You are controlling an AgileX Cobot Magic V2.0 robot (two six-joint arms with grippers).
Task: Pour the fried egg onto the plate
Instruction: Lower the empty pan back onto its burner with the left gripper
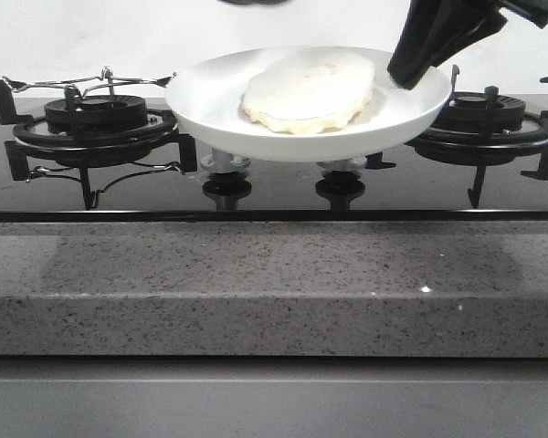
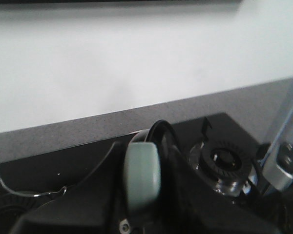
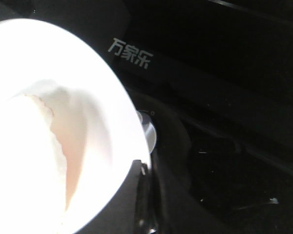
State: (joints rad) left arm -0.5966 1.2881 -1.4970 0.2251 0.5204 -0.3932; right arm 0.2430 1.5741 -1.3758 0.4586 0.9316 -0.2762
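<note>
the right gripper [image 1: 411, 75] is clamped on the plate's [image 1: 210, 114] rim, fried egg [image 1: 309, 90] lying just beside its fingers (the left gripper [image 2: 141, 195] grips a pale green handle [image 2: 142, 175]).

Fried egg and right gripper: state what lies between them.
Front view: only a bare strip of the plate separates the fried egg from the right gripper clamped on its rim.

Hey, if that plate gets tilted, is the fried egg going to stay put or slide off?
Probably slide: the plate looks glossy and shallow with a low rim. The fried egg looks like a flat slab that keeps its shape, so it would likely move in one piece. The right pincer holds only one rim edge, so the plate may tip.
</note>
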